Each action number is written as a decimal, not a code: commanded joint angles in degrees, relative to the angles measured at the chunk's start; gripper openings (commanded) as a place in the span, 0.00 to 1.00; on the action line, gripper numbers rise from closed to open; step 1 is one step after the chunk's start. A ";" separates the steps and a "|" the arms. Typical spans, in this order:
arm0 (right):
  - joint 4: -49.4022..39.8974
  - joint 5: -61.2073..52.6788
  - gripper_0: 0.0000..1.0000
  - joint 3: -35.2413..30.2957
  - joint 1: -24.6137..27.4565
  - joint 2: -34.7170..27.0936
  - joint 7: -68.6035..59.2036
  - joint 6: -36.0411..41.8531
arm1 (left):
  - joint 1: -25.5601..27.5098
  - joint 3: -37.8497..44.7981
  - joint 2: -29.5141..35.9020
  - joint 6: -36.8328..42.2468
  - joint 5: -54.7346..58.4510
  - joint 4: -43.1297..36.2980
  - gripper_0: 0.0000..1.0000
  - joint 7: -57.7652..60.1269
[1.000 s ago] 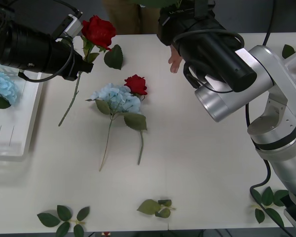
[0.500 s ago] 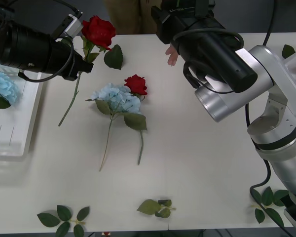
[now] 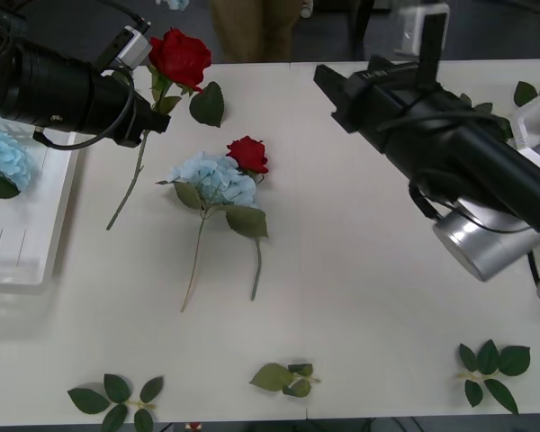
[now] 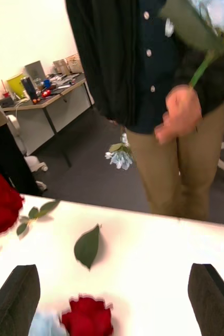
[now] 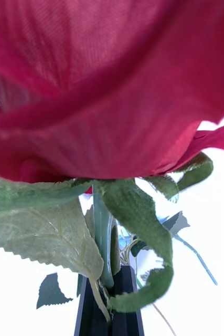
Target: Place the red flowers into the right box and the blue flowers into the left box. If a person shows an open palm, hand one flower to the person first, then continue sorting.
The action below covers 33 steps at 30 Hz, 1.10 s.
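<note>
Left wrist view: the left gripper [image 5: 110, 302] has its black fingers pinched together on the green stem of a red rose [image 5: 106, 84], whose head fills the space just above them.
Left gripper from the front: it sits at the far left of the table [image 3: 360, 270], and the rose [image 3: 179, 56] it grips stands up with its stem slanting down toward the tabletop.
Right gripper: its fingers [image 4: 18, 299] stand wide apart with nothing between them, and from the front the right arm [image 3: 432, 144] hangs over the far right part of the table.
Person: a hand [image 4: 179, 113] beyond the table's far edge is closed round the green stem of a blue flower [image 4: 216, 13], in front of tan trousers.
Loose flowers: a blue flower [image 3: 212, 177] lies mid-table with a second red rose [image 3: 248, 154] touching its far right side, stems running toward the near edge.
Left box: the white tray [image 3: 22, 243] at the table's left edge has one blue flower [image 3: 2, 155] in its far end; the rest of its floor is bare.
Scattered leaves: green sprigs [image 3: 115, 400] lie along the near edge of the table.
</note>
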 commanded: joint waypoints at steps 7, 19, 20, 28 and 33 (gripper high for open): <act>1.47 -19.35 0.82 -9.14 8.63 -8.28 1.96 4.85 | -0.13 1.17 -2.55 -2.80 1.04 -0.80 0.00 -17.23; 9.82 -36.67 0.82 -19.87 1.87 4.02 23.76 32.53 | 5.32 2.84 -12.48 -20.02 16.86 -0.80 0.00 -37.49; 11.57 -39.75 0.82 -21.27 1.69 5.34 27.80 32.97 | 5.85 2.93 -13.36 -20.99 18.70 -0.80 0.00 -37.49; 35.83 -74.64 0.82 -27.16 -1.21 9.29 73.42 30.77 | 9.63 2.93 -20.22 -25.12 30.83 -0.80 0.00 -37.49; 46.47 -86.94 0.82 -27.16 -2.88 9.29 93.72 32.53 | 11.38 2.93 -24.52 -26.44 34.96 -0.80 0.00 -37.49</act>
